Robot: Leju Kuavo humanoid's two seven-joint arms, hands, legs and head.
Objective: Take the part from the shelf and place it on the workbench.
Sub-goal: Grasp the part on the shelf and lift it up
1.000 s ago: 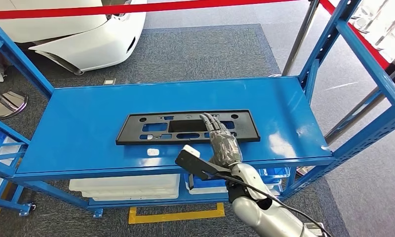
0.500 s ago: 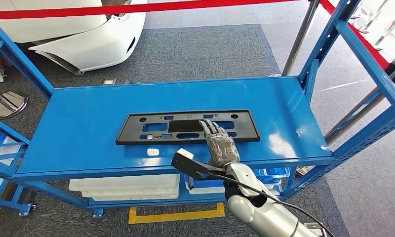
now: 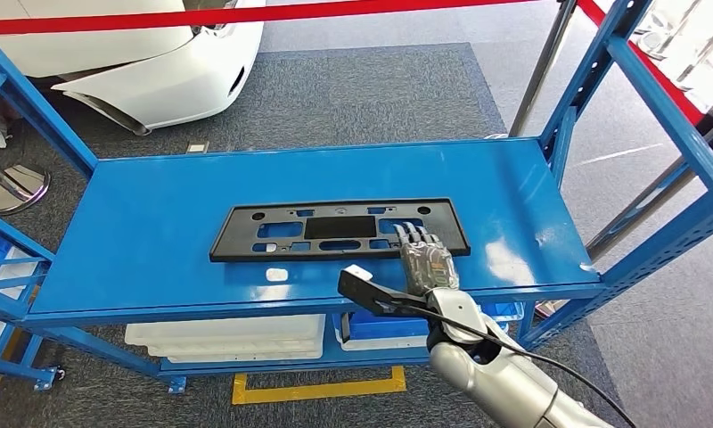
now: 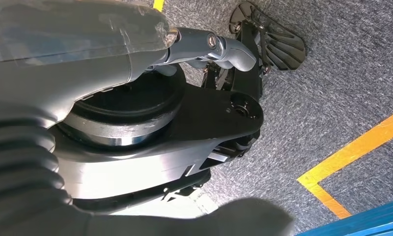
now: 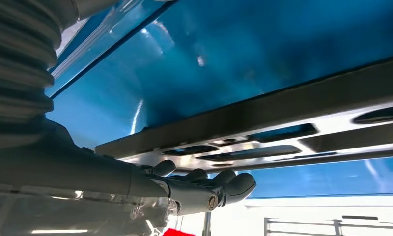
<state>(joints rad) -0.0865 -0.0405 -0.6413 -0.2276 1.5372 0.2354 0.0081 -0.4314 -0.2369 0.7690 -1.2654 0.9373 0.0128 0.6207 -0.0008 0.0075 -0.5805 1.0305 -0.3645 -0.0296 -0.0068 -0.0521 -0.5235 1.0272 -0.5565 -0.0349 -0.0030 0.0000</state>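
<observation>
The right robot hand (image 3: 427, 261) reaches over the front edge of the blue metal shelf (image 3: 157, 241), palm down, with its dark fingers (image 3: 413, 234) stretched forward and slightly spread over the right-hand part of the flat black rectangular plastic part with cut-out slots (image 3: 335, 228). The fingertips lie over the part's slotted face; from the head view it is hard to say whether they press on it or hover just above. Nothing is gripped: the fingers are extended, not curled round the part.

The right wrist view looks along the shelf from low down and shows the same robot hand (image 5: 199, 189) with its fingers only lightly bent and the index finger (image 5: 234, 187) pointing forward, beside the near edge of the black part (image 5: 263, 123), whose glossy slotted face runs across the blue surface (image 5: 263, 44).

The part lies flat on the top level of the shelf, near its middle, long side parallel to the front edge.

The left wrist view shows the left robot hand (image 4: 209, 46) hanging above grey carpet (image 4: 332, 98) marked with yellow floor tape (image 4: 351, 147); its index finger is lightly bent, and the hand is open.
</observation>
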